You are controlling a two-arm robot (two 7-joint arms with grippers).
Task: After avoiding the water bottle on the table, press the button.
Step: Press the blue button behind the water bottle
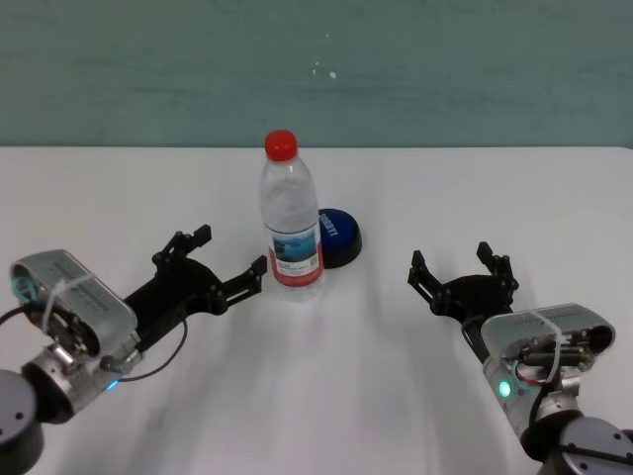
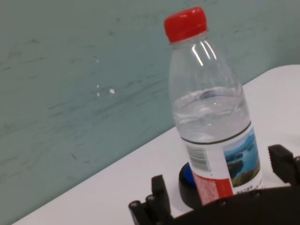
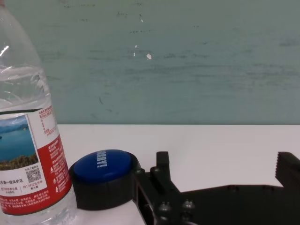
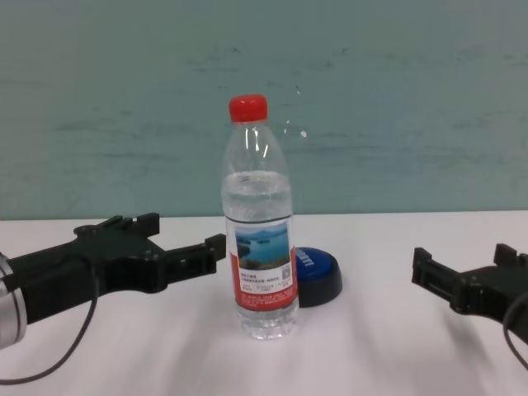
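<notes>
The water bottle (image 1: pixel 293 228), clear with a red cap and a lake label, stands upright in the middle of the white table (image 1: pixel 495 198). The blue-topped button (image 1: pixel 339 236) sits just behind it to the right, partly hidden by it. My left gripper (image 1: pixel 230 250) is open and empty, low over the table just left of the bottle, with one fingertip close to its label. My right gripper (image 1: pixel 452 259) is open and empty, to the right of and nearer than the button, apart from it. The right wrist view shows the button (image 3: pixel 104 176) beside the bottle (image 3: pixel 28 140).
A teal wall (image 1: pixel 445 69) runs behind the table's far edge. Bare tabletop lies between the right gripper and the button, and in front of the bottle. A black cable (image 1: pixel 163 358) loops by the left wrist.
</notes>
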